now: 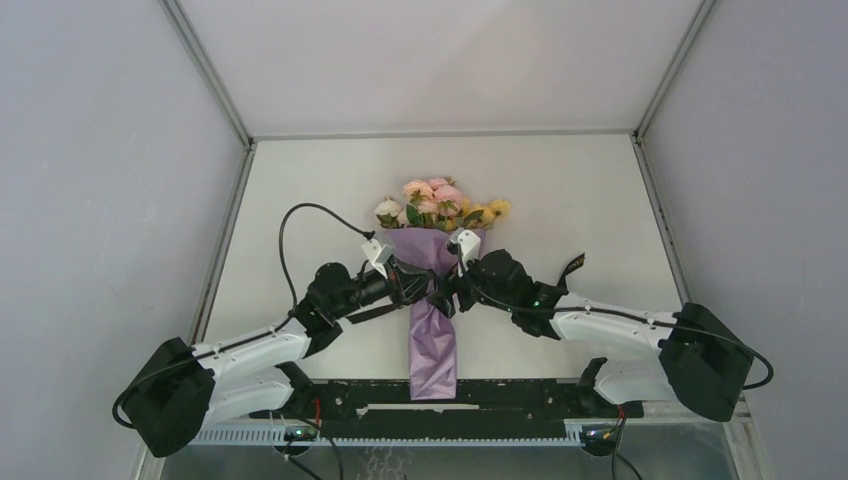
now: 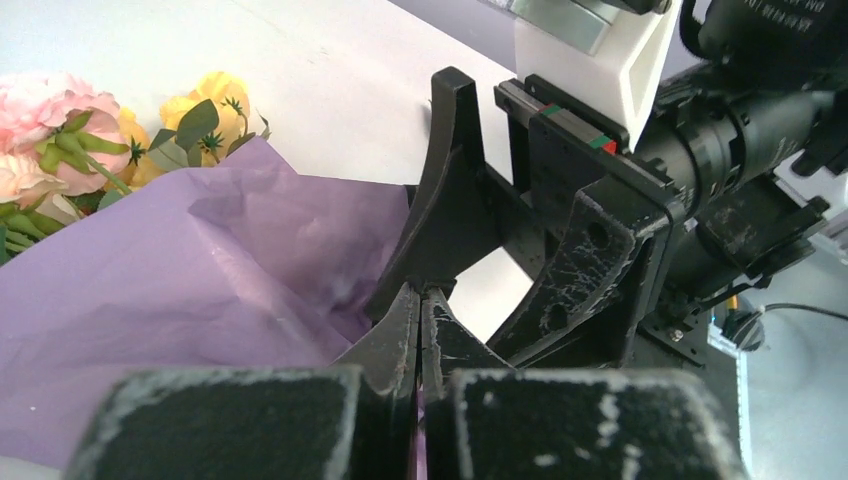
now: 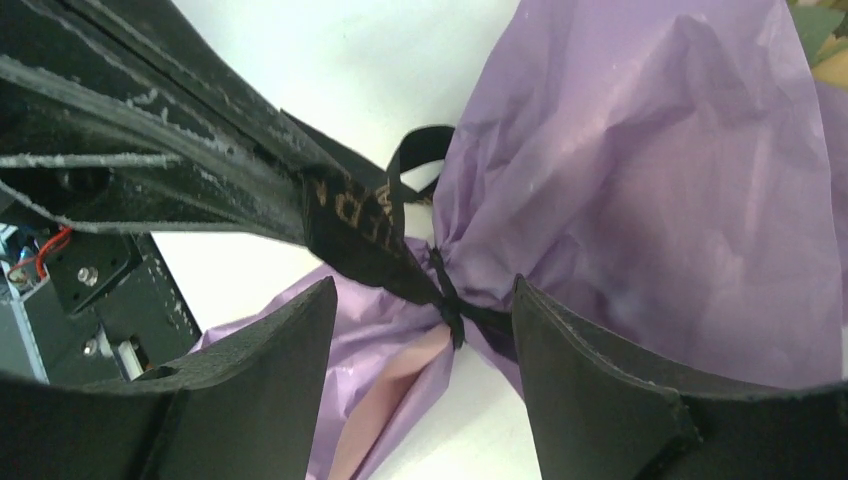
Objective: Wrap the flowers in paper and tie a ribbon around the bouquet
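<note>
Foreground, right wrist view: the right gripper (image 3: 425,300) stands released, its two fingers (image 3: 270,370) spread on either side of the bouquet's cinched waist and gripping nothing. Between them the ribbon (image 3: 350,220) is drawn into a small black knot that gathers the paper (image 3: 650,200) into tight folds. A band of ribbon with gold lettering runs from that knot up and left to the tips of the left gripper (image 2: 418,300), whose jaws are pressed flat together, clenched on the ribbon. A short loop of ribbon stands up just beside the knot. From above, the bouquet (image 1: 433,345) lies at the middle of the table (image 1: 560,190), its narrow paper tail pointing toward the arm bases and the flowers (image 1: 440,200) fanning out at the far end: pink in the centre, white to the left, yellow to the right. Both grippers meet over the waist from opposite sides. A loose ribbon end lies on the table just beyond the right arm.
</note>
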You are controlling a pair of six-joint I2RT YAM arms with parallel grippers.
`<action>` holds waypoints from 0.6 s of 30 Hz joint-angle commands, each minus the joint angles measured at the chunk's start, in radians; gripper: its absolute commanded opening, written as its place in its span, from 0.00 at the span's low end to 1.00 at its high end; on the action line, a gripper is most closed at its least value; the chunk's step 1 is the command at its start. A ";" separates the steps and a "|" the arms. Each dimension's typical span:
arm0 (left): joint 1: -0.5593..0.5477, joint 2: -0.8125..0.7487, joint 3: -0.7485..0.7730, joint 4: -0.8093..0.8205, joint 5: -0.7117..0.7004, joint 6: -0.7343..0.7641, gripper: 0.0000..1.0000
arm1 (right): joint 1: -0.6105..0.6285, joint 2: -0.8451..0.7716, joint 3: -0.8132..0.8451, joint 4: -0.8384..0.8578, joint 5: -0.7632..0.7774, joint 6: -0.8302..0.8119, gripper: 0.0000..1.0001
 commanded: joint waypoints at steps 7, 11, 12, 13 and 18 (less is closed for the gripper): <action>-0.008 -0.010 -0.017 0.083 -0.100 -0.093 0.00 | 0.034 0.131 -0.013 0.312 -0.043 0.084 0.67; -0.010 -0.002 -0.018 0.102 -0.116 -0.122 0.00 | 0.031 0.169 -0.021 0.367 -0.077 0.121 0.50; -0.011 -0.003 -0.020 0.107 -0.122 -0.127 0.00 | 0.030 0.183 -0.021 0.386 -0.090 0.131 0.43; -0.012 -0.002 -0.020 0.109 -0.129 -0.132 0.00 | 0.028 0.191 -0.021 0.403 -0.101 0.142 0.36; -0.013 -0.011 -0.031 0.105 -0.170 -0.150 0.00 | 0.009 0.202 -0.021 0.423 -0.134 0.145 0.05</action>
